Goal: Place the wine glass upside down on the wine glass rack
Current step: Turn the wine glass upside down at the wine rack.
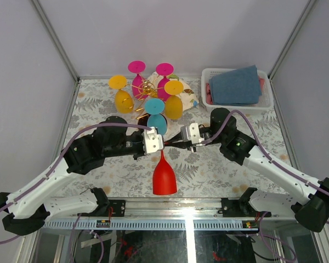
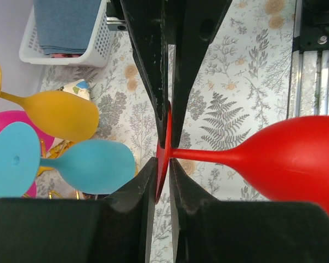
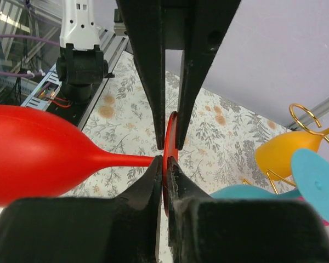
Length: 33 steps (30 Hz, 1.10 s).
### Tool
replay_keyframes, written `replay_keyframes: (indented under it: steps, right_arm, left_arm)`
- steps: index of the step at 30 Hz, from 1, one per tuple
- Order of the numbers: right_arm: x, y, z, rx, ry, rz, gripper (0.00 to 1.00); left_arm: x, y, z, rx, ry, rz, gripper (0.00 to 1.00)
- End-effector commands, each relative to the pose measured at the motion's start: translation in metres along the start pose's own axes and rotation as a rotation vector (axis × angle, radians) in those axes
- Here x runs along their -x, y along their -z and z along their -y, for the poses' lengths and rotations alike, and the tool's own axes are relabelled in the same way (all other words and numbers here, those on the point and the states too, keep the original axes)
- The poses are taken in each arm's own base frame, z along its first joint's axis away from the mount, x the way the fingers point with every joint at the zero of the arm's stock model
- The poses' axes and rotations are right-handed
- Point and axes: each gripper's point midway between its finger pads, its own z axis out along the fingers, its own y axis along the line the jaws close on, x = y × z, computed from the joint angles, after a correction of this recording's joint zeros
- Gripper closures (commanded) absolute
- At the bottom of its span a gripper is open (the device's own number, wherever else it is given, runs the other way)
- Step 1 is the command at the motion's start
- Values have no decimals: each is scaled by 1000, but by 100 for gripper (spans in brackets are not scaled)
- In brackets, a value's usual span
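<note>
Since the red wine glass (image 1: 164, 178) is gripped only by its thin round foot (image 2: 163, 164), I judge that it handles as a light, stiff, smooth thing whose weight sits far out in the bowl (image 2: 296, 161). The disc could swivel or slide between the pads. A knock on the wire could crack it if it is real glass, which I cannot tell.

The best hold is the foot's edge, which leaves the stem (image 2: 203, 155) bare to slip into a loop of the wine glass rack (image 1: 148, 87). Both claws are narrowed right down onto that foot. The left claw (image 1: 159, 143) pinches it from one side and the right claw (image 1: 178, 142) from the opposite side, fingers flat against the faces of the disc.

The glass is on the near side of the rack, just in front of the blue glass (image 1: 155, 114) hanging there. Its bowl points away from the rack toward the arm bases, over the table (image 1: 219, 170). Whether the stem is level or drooping I cannot tell.

Both arms reach toward the rack with elbows bowed outward and wrists turned inward, so the claws meet nose to nose in front of it. Yellow glasses (image 1: 123, 101) and pink glasses (image 1: 137, 82) hang on the rack too.
</note>
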Motion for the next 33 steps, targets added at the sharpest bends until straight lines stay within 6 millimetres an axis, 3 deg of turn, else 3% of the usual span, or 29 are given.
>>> replay_keyframes:
  steps: [1, 10, 17, 23, 25, 26, 28, 33]
  right_arm:
    - [17, 4, 13, -33, 102, -5, 98]
    - [4, 7, 17, -55, 88, -79, 100]
    - [2, 16, 28, -178, 197, -74, 100]
    - [9, 26, 50, -343, 292, -53, 100]
    - [14, 30, 60, -398, 303, -47, 100]
    - [17, 32, 64, -421, 310, -42, 100]
    - [23, 35, 70, -460, 328, -29, 100]
    - [36, 44, 78, -539, 395, 19, 100]
  left_arm:
    - [21, 9, -7, 25, -13, 64, 83]
    - [43, 26, -25, 160, 73, 173, 56]
    - [53, 55, -52, 376, 270, 293, 44]
    - [52, 74, -55, 458, 412, 390, 35]
    - [49, 76, -53, 464, 446, 410, 31]
    - [48, 76, -51, 462, 462, 420, 21]
    - [47, 73, -48, 444, 482, 431, 10]
    - [47, 60, -44, 405, 510, 421, 2]
